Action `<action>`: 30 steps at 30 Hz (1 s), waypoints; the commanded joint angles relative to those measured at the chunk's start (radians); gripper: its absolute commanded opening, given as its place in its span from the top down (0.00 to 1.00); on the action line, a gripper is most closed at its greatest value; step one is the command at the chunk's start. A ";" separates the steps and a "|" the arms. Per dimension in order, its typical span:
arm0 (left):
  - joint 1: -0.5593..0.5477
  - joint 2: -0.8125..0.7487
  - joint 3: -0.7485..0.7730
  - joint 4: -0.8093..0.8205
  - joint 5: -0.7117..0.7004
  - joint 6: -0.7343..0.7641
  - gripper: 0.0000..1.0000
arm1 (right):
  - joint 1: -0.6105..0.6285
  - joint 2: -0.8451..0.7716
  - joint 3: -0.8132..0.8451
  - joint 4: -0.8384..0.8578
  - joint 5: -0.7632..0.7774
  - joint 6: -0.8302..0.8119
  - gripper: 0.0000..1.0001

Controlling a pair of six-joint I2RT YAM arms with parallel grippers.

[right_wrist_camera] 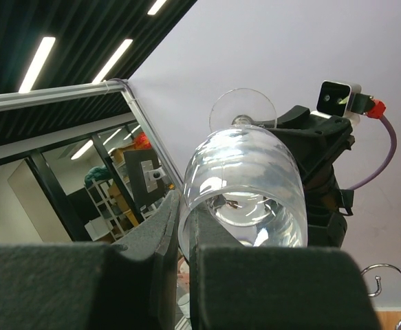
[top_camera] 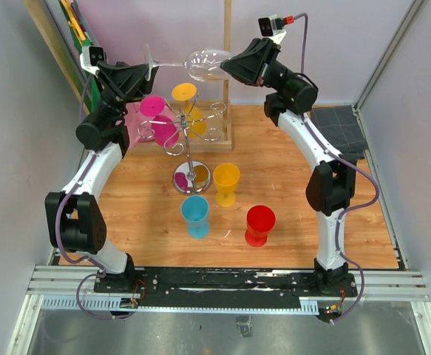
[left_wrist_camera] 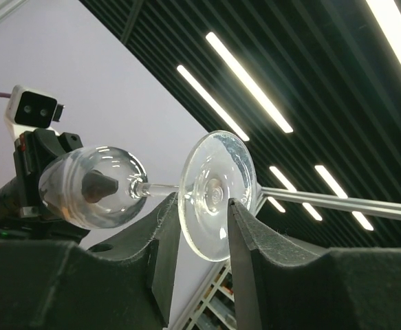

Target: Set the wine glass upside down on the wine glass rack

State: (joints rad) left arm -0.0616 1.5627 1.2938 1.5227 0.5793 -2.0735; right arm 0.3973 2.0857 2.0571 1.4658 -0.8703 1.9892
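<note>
In left claw point(left_wrist_camera: 201, 206), foot of wine glass point(left_wrist_camera: 121, 175)

Right wrist view: wine glass rack point(right_wrist_camera: 381, 268) cut off at the lower right corner. Wine glass point(right_wrist_camera: 245, 185) rim partly hidden behind the right end effector point(right_wrist_camera: 185, 218).

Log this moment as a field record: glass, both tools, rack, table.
wine glass: horizontal in the air, held at the rim
left tool: closing on the foot
right tool: pinching the bowl wall at the rim
wine glass rack: upright; one pink cup and one yellow cup hang on it
table: yellow goblet, blue goblet, red goblet standing upright
</note>
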 commanded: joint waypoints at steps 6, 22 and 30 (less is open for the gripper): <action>-0.004 -0.031 -0.003 0.217 0.006 -0.235 0.86 | -0.012 0.030 0.091 0.048 0.003 0.017 0.99; -0.004 -0.023 0.047 0.218 0.019 -0.225 1.00 | -0.021 0.040 0.088 0.066 0.001 0.024 0.68; -0.004 -0.027 0.067 0.222 0.013 -0.227 1.00 | -0.029 0.027 0.055 0.065 0.006 0.005 0.49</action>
State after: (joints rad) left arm -0.0746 1.5429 1.3220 1.5238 0.6193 -2.0743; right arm 0.3855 2.1429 2.1162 1.4658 -0.8669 1.9984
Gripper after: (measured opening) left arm 0.121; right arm 0.477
